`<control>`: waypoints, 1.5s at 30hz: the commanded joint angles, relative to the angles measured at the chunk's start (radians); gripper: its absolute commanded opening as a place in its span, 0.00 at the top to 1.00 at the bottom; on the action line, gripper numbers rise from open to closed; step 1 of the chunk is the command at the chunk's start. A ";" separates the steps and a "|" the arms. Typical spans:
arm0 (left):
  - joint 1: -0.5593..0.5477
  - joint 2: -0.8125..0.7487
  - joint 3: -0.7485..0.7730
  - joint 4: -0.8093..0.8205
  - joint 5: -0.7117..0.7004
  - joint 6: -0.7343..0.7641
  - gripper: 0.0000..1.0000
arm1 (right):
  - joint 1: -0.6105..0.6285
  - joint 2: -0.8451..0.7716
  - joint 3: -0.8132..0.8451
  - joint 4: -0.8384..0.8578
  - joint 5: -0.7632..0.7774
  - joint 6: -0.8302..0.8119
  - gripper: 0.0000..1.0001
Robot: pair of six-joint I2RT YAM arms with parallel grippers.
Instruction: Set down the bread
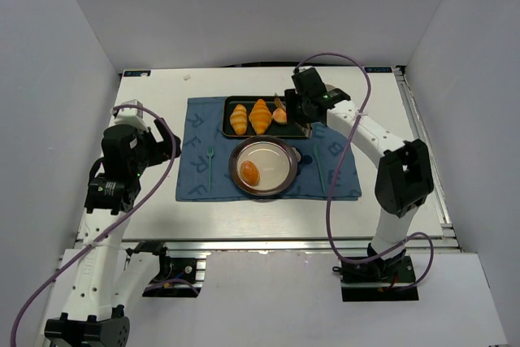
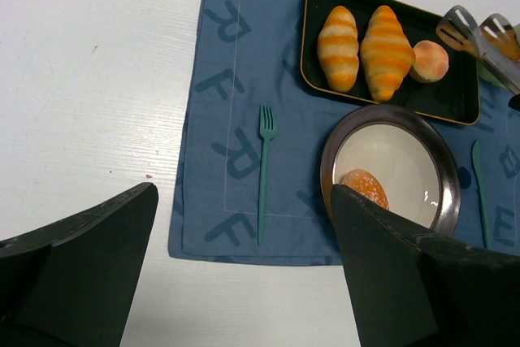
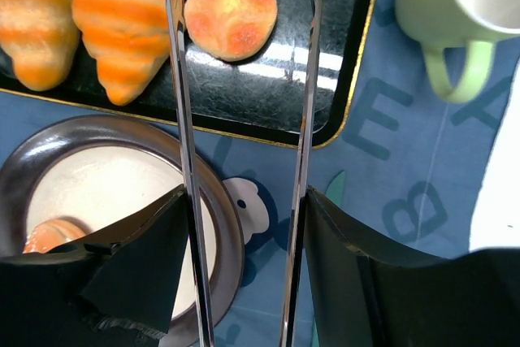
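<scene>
- While the task is judged about half done, the table (image 1: 162, 103) is seen to carry a mat (image 1: 199, 176), on which the rest is laid.
- A tray (image 1: 225, 118) is set at the mat's far side. Two croissants (image 1: 260, 116) lie in it, with the tray bun (image 3: 231, 11) just beside the right-hand one.
- A plate (image 1: 288, 152) is placed near the tray's front edge, and the plate bun (image 1: 249, 173) lies in its left part, judged already delivered.
- The left gripper (image 2: 244, 193) is held near the mat's left edge, jaws spread wide with nothing between them.
- The right gripper (image 3: 244, 201) is closed on tongs (image 3: 183, 103), whose blades are parted and aimed at the tray bun. One blade is seen between croissant and bun, the other off the bun's right side; whether either touches cannot be told.
- The second pick-up is taken to be in hand. Next, the blades must be lowered and squeezed on the bun without nudging the croissant — then the bun is to be carried to the plate.
- The tray bun is nearly round, so no useful long axis is offered; its domed crust is turned up.
</scene>
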 commanded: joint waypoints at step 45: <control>-0.003 -0.003 0.006 0.008 0.008 0.007 0.02 | -0.010 -0.059 -0.187 0.057 -0.116 -0.032 0.37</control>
